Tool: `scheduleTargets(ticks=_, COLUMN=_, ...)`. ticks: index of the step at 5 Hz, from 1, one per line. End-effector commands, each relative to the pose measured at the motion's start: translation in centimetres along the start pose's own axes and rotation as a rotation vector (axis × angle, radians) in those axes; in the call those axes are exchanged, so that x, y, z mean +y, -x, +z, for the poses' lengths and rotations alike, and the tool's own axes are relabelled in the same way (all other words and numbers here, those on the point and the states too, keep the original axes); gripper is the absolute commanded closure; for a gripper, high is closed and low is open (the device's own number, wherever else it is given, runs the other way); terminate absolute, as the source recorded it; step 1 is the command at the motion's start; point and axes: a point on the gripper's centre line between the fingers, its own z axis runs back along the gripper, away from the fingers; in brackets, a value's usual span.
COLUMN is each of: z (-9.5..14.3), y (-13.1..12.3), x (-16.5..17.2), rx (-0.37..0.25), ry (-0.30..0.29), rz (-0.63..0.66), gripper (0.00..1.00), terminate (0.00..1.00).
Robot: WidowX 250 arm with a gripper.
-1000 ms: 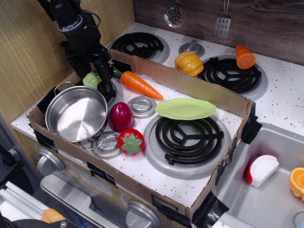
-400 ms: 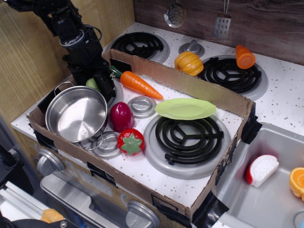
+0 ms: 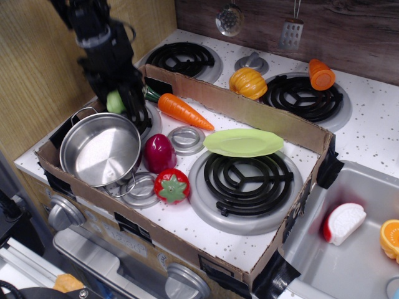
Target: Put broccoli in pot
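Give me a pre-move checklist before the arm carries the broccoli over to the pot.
1. Broccoli between the fingers of the gripper: ok.
2. Broccoli lifted off the stove: cannot tell.
3. Pot upright, mouth open: ok.
4. Pot interior empty: ok.
5. Carrot out of the way of the path to the pot: ok.
6. Grip firmness: cannot tell.

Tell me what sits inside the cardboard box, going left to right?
Pot → tool holding broccoli → purple vegetable → tomato → plate.
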Motion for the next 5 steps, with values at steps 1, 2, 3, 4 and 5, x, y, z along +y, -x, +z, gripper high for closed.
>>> scheduleTargets(ticks=1, z=7.8, y=-2.7, x=-0.6, rx=-0.053, ry=-0.167, rz=-0.028, gripper=1.00, terminate=0.00)
scheduleTargets(ticks=2, z=8.6, y=-0.7, x=-0.5, rx=-0.086, ry=-0.184, rz=0.056, gripper=1.00, terminate=0.00)
scheduleTargets(ticks=3, z=7.3, y=2.0, x=-0.3, rx=-0.069, ry=-0.151, rz=0.154, gripper=1.00, terminate=0.00)
scheduleTargets(ticks=4, z=6.0, y=3.8, x=0.4, rx=-0.038, ry=-0.102, rz=0.192, gripper=1.00, terminate=0.00)
scheduleTargets(ticks=5, z=4.8, y=5.0, x=0.6, rx=-0.023, ry=-0.068, rz=0.225, gripper=1.00, terminate=0.00)
